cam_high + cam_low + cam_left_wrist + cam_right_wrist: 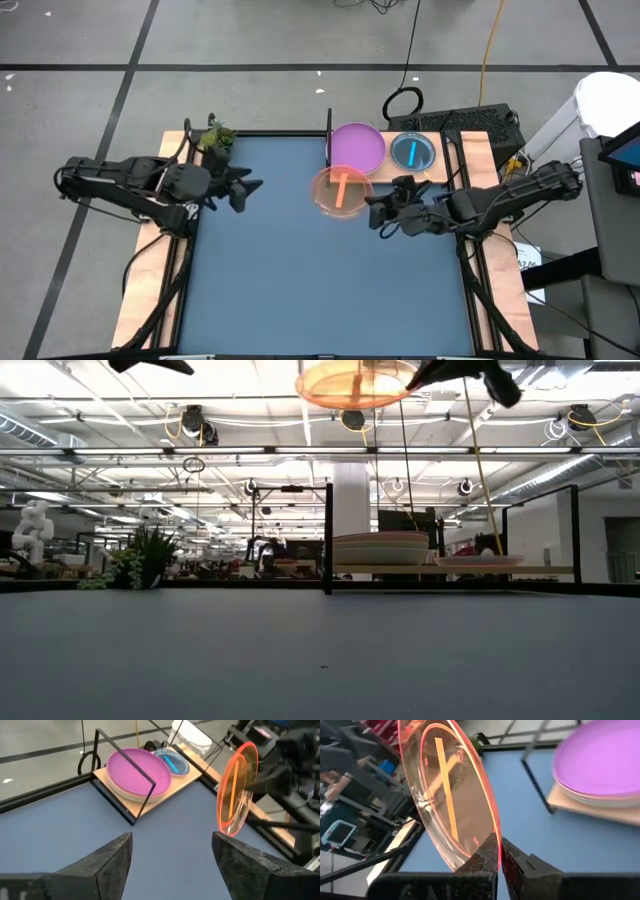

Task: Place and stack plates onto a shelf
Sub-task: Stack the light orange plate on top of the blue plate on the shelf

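Two dark grippers work over the dark blue mat (320, 270), and the landmark here is the shelf (455, 160), a flat light wooden board with a thin black upright panel (328, 138) at one end. On the shelf, next to that panel, sits a stack of larger opaque round plates with the purple plate (357, 145) on top and paler plates under it. Beside the stack, farther from the panel, lies a small translucent cyan dish (412, 151), also on the board.

The right gripper (376, 212) hovers just off the shelf's mat-side edge, its fingers pinched tight on the rim of a small translucent orange dish (341, 190). The dish is in the air, clear of the mat and not touching the shelf; from above it overlaps the front edge of the purple plate. In the low view it hangs high above the stacked plates.

The left gripper (247, 189) is well apart from the shelf, across the mat, with its fingers spread wide and nothing between them. A small green potted plant (215, 137) stands near it at the mat's corner.
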You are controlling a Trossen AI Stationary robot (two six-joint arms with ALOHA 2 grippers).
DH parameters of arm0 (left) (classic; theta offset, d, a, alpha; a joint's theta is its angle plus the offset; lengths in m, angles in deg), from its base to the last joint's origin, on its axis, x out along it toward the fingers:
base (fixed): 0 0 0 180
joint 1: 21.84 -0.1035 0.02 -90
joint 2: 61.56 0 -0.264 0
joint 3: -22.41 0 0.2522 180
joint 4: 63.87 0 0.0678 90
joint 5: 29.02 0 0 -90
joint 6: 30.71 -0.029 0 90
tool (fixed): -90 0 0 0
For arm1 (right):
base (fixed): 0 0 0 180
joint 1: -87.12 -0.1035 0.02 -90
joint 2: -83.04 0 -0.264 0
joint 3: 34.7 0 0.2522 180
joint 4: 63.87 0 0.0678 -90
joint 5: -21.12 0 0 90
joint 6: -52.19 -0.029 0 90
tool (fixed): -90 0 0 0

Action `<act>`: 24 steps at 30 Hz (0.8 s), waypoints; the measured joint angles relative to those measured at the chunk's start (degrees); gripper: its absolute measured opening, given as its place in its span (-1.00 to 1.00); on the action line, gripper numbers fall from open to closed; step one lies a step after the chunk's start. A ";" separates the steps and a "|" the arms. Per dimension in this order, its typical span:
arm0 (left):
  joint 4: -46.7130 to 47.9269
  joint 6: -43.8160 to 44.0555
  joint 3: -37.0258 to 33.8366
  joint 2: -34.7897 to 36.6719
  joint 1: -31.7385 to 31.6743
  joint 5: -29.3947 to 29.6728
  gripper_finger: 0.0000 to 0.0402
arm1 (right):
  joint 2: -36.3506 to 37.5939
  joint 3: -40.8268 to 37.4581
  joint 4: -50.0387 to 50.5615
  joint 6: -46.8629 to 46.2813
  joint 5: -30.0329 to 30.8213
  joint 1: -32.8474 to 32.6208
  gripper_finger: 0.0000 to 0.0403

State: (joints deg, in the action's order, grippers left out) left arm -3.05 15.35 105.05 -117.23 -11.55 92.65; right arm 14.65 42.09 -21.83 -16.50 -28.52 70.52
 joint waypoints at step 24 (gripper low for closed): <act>2.22 -0.55 -0.02 -5.42 -0.69 -4.75 0.37 | 8.14 -0.78 42.23 -48.99 6.49 0.03 -1.00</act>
State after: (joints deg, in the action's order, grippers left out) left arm -0.83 14.80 105.03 -122.65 -12.23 87.90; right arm 22.78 41.30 20.39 -65.50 -22.03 70.55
